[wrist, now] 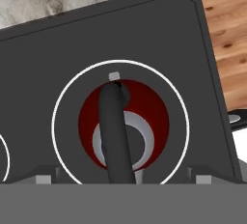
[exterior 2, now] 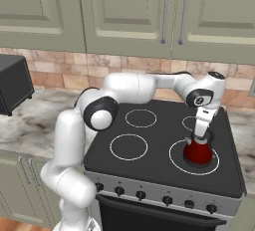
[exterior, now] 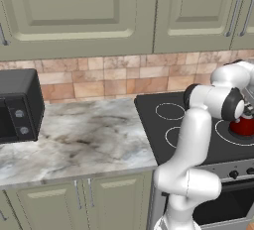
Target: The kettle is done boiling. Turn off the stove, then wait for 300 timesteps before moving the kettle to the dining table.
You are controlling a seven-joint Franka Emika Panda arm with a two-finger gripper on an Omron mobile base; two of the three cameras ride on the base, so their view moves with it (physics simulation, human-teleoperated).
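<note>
From the left, the red kettle (exterior: 242,125) sat on the front right burner of the stove (exterior: 154,109), beside the marbled tabletop (exterior: 79,135). From the right, the tool (exterior 2: 200,136) hung straight over it, ready to lift. From the hand, its handle (wrist: 115,131) lay underneath; the tool was apart.

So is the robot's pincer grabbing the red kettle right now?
Pincer: right down on the kettle, at its handle. It is not shut on it; the fingertips are wide apart.
</note>
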